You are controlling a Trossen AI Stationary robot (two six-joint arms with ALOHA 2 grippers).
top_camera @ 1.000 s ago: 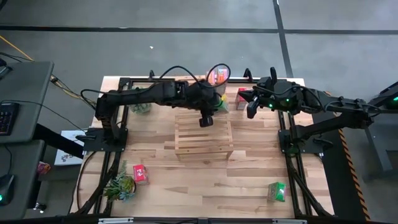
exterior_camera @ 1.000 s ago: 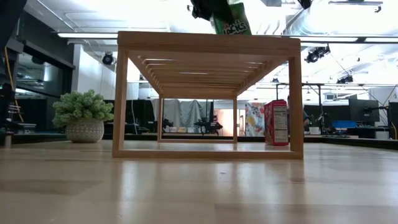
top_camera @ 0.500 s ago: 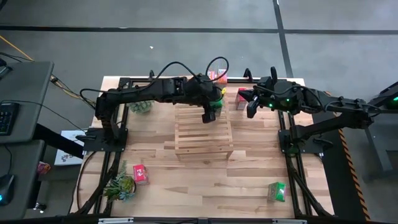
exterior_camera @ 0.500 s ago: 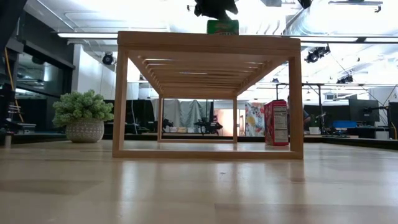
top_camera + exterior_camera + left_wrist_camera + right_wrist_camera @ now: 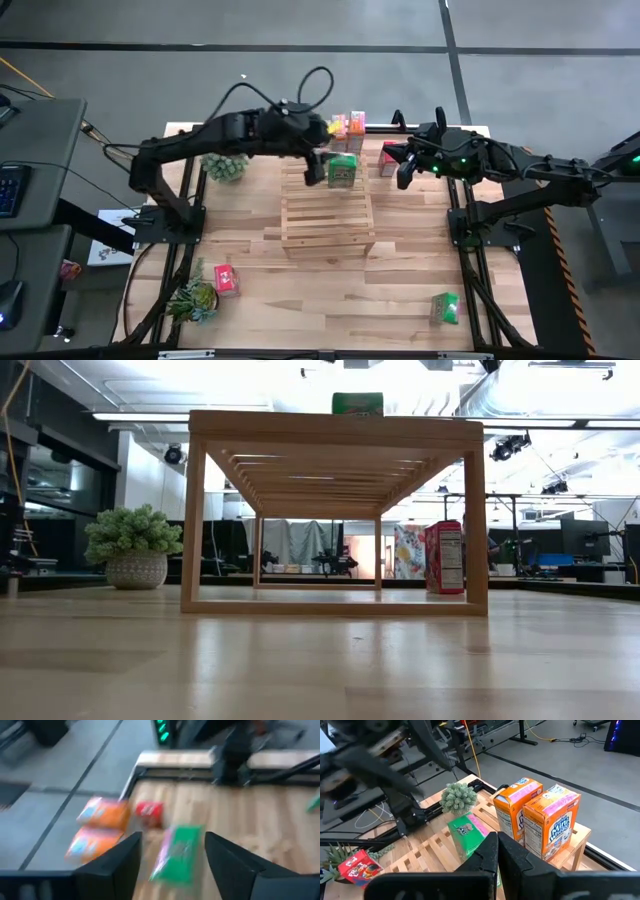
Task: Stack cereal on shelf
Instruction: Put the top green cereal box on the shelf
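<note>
Near the table's [image 5: 400, 300] front left corner lies a red cereal box [image 5: 226, 279] beside a spiky plant [image 5: 192, 300], with a round potted plant [image 5: 224, 167] at the back left. Over the shelf's [image 5: 327, 225] back left edge hangs the left gripper [image 5: 313, 170], fingers [image 5: 115, 865] apart and holding nothing. Just beside it a green cereal box [image 5: 343, 171] stands upright on the shelf's back end, free of both grippers. Behind it, at the table's back edge, two orange cereal boxes [image 5: 347, 124] stand side by side. Right of the shelf a second red box [image 5: 388, 158] stands on the table, and the right gripper [image 5: 402, 168] hovers right next to it, fingers [image 5: 485, 860] closed together and empty. Toward the front right corner sits another green box [image 5: 445, 308].
</note>
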